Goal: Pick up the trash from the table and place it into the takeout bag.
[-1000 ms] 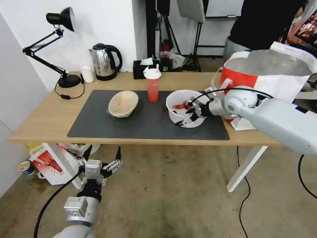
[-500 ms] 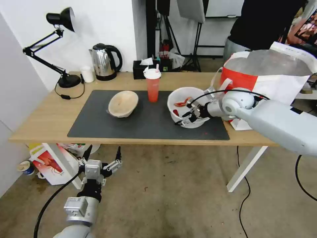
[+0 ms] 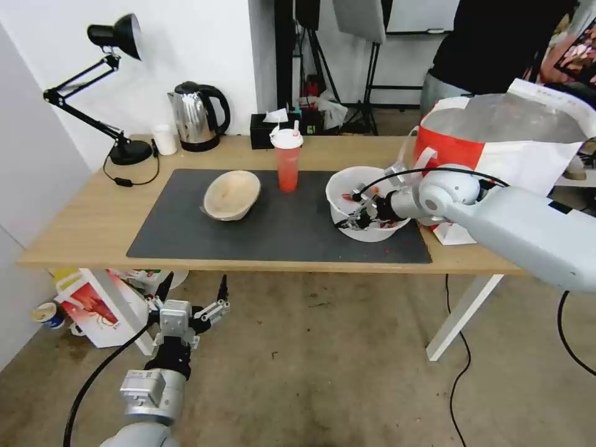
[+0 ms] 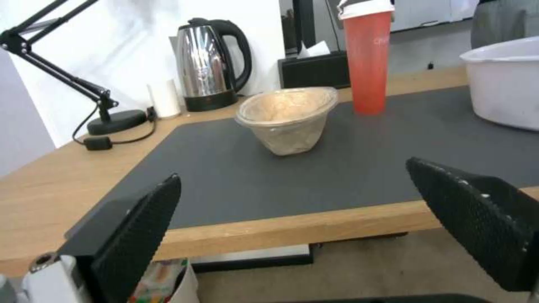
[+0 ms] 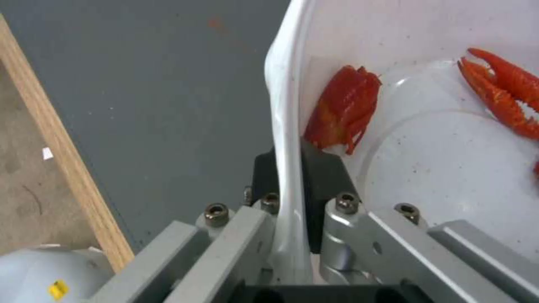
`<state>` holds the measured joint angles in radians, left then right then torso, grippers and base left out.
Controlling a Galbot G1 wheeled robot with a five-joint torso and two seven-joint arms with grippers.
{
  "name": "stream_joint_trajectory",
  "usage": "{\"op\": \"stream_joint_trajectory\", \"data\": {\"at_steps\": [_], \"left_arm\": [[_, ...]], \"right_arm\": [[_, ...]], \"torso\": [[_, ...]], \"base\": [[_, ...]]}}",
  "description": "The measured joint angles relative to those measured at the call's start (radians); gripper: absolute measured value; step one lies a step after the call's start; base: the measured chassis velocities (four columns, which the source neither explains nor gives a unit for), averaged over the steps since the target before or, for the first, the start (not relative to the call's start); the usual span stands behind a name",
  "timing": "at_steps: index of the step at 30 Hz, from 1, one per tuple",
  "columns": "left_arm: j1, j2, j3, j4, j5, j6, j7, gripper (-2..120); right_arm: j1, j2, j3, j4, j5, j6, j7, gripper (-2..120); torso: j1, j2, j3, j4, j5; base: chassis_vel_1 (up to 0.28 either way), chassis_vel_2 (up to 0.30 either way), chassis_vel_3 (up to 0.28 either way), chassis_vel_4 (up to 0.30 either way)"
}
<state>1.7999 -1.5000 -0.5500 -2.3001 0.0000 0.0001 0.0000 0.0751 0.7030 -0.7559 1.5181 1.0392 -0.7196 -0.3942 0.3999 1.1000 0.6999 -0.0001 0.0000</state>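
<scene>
White, smooth plastic forms the wide round bowl (image 3: 367, 202), whose thin rim is pinched between the right gripper (image 3: 355, 222) pads at the dark mat's (image 3: 273, 230) right end on the wooden desk (image 3: 74, 230). Glossy red crayfish shells (image 5: 341, 110) lie inside. Just beside stands the red-and-white bag (image 3: 496, 149) with silver lining. The left gripper (image 3: 189, 297) hangs spread wide below the desk edge.
</scene>
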Motion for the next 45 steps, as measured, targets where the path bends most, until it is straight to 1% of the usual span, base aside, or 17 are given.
{"op": "stream_joint_trajectory", "data": {"at_steps": [3,13,26,40,45], "left_arm": [[0.0,0.0,0.0,0.0,0.0,0.0,0.0,100],[0.0,0.0,0.0,0.0,0.0,0.0,0.0,100],[0.0,0.0,0.0,0.0,0.0,0.0,0.0,100],[0.0,0.0,0.0,0.0,0.0,0.0,0.0,100],[0.0,0.0,0.0,0.0,0.0,0.0,0.0,100]], "right_arm": [[0.001,-0.002,0.0,0.002,0.001,0.0,0.003,0],[0.005,-0.001,0.008,0.018,0.02,-0.001,0.022,0],[0.032,-0.005,0.08,0.081,0.106,0.017,0.013,0],[0.122,-0.018,0.101,0.174,0.184,0.034,-0.002,0],[0.187,-0.02,0.101,0.199,0.224,0.034,-0.005,0]], "torso": [[0.0,0.0,0.0,0.0003,0.0001],[0.0,0.0,0.0,-0.0001,0.0002],[0.0,0.0,0.0,0.0,0.0],[0.0,0.0,0.0,0.0001,0.0],[0.0,0.0,0.0,0.0001,0.0001]], "base": [[0.0,0.0,0.0,0.0],[0.0,0.0,0.0,0.0],[0.0,0.0,0.0,0.0],[0.0,0.0,0.0,0.0],[0.0,0.0,0.0,0.0]]}}
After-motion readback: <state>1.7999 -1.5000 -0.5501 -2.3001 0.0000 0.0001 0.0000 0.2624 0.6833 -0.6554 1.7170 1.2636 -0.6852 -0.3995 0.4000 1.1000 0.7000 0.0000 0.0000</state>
